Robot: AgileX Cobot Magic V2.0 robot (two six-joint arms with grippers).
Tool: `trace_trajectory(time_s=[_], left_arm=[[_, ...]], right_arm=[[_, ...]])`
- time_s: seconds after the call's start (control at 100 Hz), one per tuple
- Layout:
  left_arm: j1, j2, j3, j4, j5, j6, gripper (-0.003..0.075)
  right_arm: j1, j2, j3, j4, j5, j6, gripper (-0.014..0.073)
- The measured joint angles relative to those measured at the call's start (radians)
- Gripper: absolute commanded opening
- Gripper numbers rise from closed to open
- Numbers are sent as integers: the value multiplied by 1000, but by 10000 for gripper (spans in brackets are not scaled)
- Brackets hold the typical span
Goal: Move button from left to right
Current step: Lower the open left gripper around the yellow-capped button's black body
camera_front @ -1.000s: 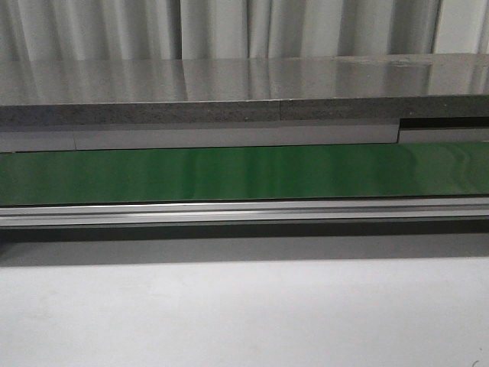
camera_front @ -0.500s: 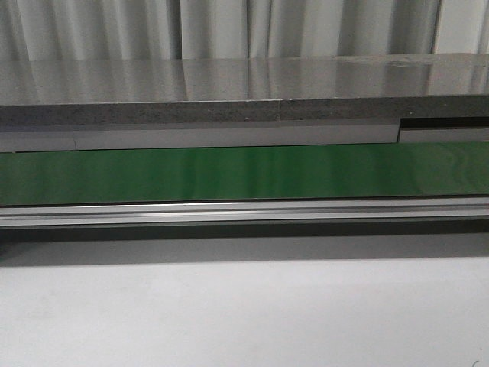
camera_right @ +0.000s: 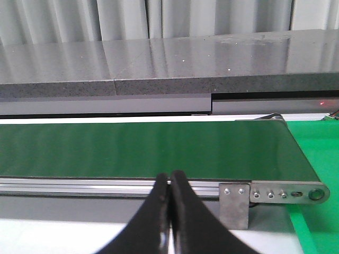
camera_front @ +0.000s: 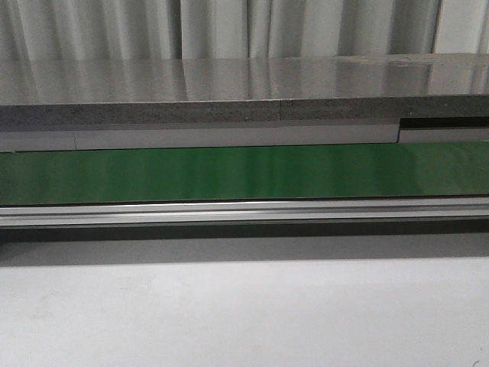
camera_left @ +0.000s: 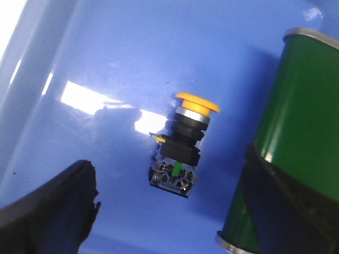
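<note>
Belt (camera_front: 244, 172): a long green strip across the middle of the front view, bare along the stretch shown; its right end roller plate sits at the lower right of the right wrist view.
Grey slab (camera_front: 229, 92): runs behind the belt in the upper part of the front view.
Blue tray (camera_left: 106, 63): fills most of the left wrist view; a belt end stands at the right edge of that frame.
Button (camera_left: 183, 143): lies on its side on the blue tray, centre of the left wrist view, yellow cap toward upper right, black body toward lower left.
Key relation: the button lies between the two dark fingers of the left pincer (camera_left: 169, 211), slightly ahead of them, long axis tilted across the gap. The left arm is judged nearer.
Left pincer: spread wide, holding nothing.
Right pincer (camera_right: 169, 211): fingers pressed together, empty, facing the belt.
Obstruction: none seen around the button; the belt end is near one finger.
</note>
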Motion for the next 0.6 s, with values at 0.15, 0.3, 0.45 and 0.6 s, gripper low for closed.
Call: trace_trajectory(time_s=[0.15, 0.3, 0.45, 0.6], left_arm=[[0, 48, -5, -4, -17, 1, 545], [-2, 73, -7, -13, -32, 1, 545], [-18, 101, -7, -15, -40, 2, 545], [-38, 123, -7, -15, -60, 4, 545]], right_arm=[[0, 0, 0, 0, 0, 0, -67], [0, 0, 0, 0, 0, 0, -67], [0, 0, 0, 0, 0, 0, -67], [0, 0, 0, 0, 0, 0, -67]])
